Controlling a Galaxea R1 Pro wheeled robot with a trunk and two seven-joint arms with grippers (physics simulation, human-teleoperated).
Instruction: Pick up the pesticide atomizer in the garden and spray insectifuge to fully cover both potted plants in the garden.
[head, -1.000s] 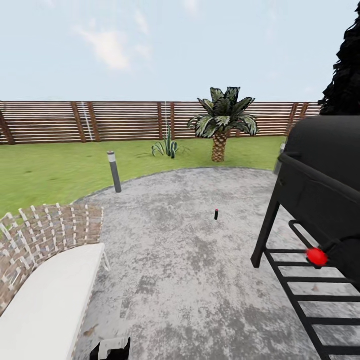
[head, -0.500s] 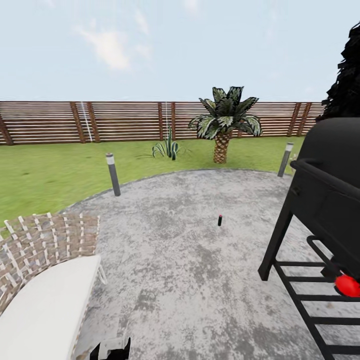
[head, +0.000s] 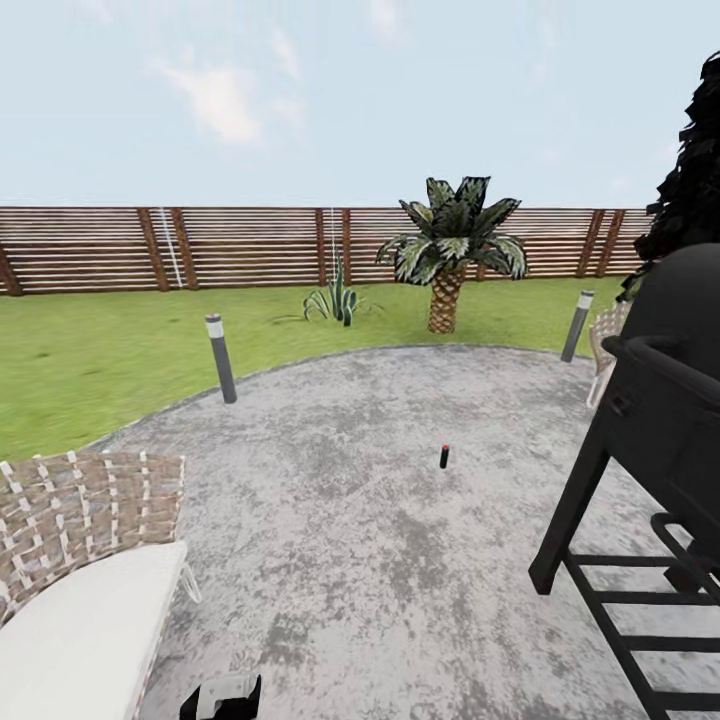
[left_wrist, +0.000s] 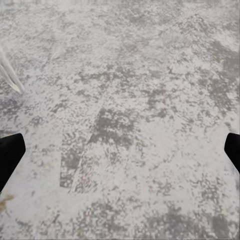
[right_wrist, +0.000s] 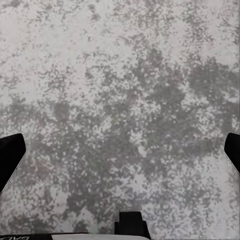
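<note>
A tiny dark upright object with a red tip (head: 444, 457) stands alone in the middle of the round grey patio (head: 380, 520); at this distance I cannot tell whether it is the pesticide atomizer. The potted plants are out of view. Green lawn (head: 90, 355) and the brown slatted fence (head: 240, 245) lie beyond the patio. My left gripper (left_wrist: 120, 155) hangs open over bare paving, its black fingertips (left_wrist: 10, 155) far apart. My right gripper (right_wrist: 120, 155) is open too, above mottled paving, with nothing between its fingers (right_wrist: 10, 155).
A black grill on a stand (head: 650, 450) rises close at the right. A wicker lounge chair with a white cushion (head: 80, 570) sits at the lower left. Two short bollard lights (head: 220, 358) (head: 576, 325) edge the patio. A palm (head: 450, 250) and a potless spiky plant (head: 335, 295) grow near the fence.
The whole picture has shifted: the camera has moved forward. The grill slides off to the right, the chair sinks lower left, and the dark red-tipped object sits lower in the view.
</note>
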